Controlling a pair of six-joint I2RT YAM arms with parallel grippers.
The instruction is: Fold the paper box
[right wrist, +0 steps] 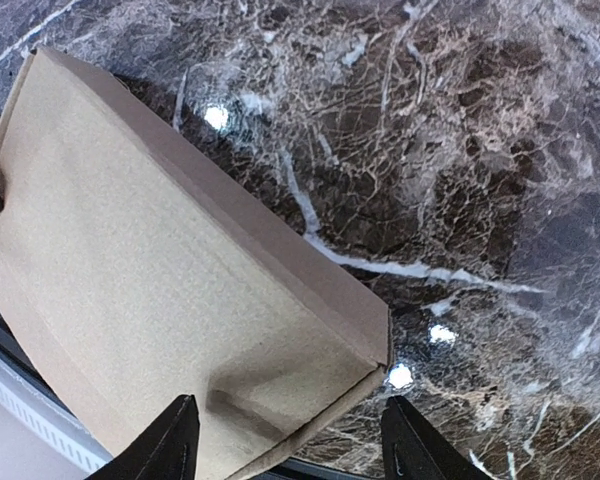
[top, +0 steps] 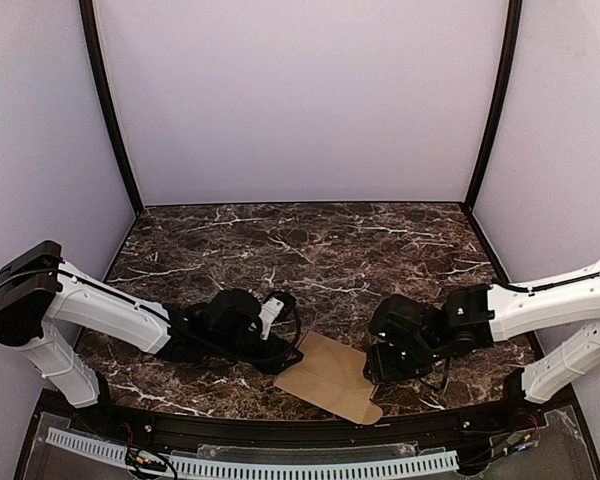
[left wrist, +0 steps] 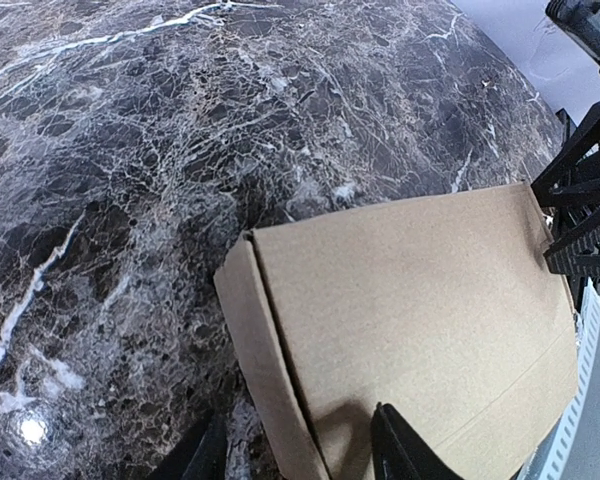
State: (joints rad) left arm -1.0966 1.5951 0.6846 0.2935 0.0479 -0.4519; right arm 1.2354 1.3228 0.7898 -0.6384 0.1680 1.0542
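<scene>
Top external: left tool (top: 288, 358), right tool (top: 376, 368) low, flanking paper box (top: 330, 378).

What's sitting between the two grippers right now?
Only the paper box, lying on the marble table between the left gripper and the right gripper. The top external view shows this best.
</scene>
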